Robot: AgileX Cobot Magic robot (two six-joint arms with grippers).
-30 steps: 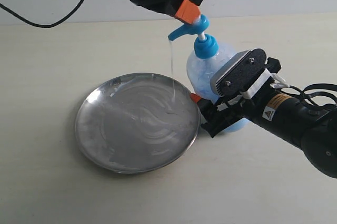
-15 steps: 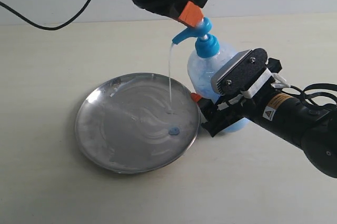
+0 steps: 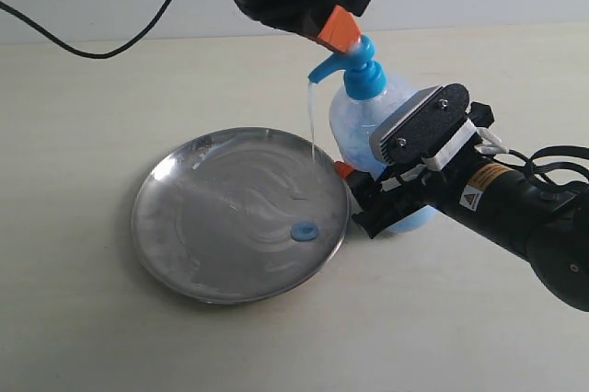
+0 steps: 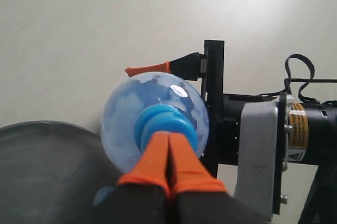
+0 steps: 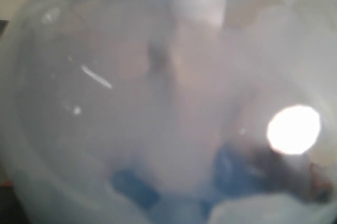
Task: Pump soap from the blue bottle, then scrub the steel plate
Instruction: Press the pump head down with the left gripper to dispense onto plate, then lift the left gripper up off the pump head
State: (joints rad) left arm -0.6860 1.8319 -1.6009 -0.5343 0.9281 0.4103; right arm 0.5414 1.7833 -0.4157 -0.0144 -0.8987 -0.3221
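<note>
The steel plate (image 3: pixel 198 226) catches the soap (image 3: pixel 304 232) pumped from the blue bottle (image 3: pixel 361 130).
Nearest the camera, the plate lies on the table (image 3: pixel 92 337) with a round blue blob on its right half, and a thin strand falls to it from the spout. The bottle stands tilted to the left just beside the plate's right rim, its body clasped between the wide-set fingers of the right gripper (image 3: pixel 373 197). Above, the left gripper (image 4: pixel 169 161), its orange fingertips pressed together and holding nothing, bears down on the pump head (image 3: pixel 354 65).
</note>
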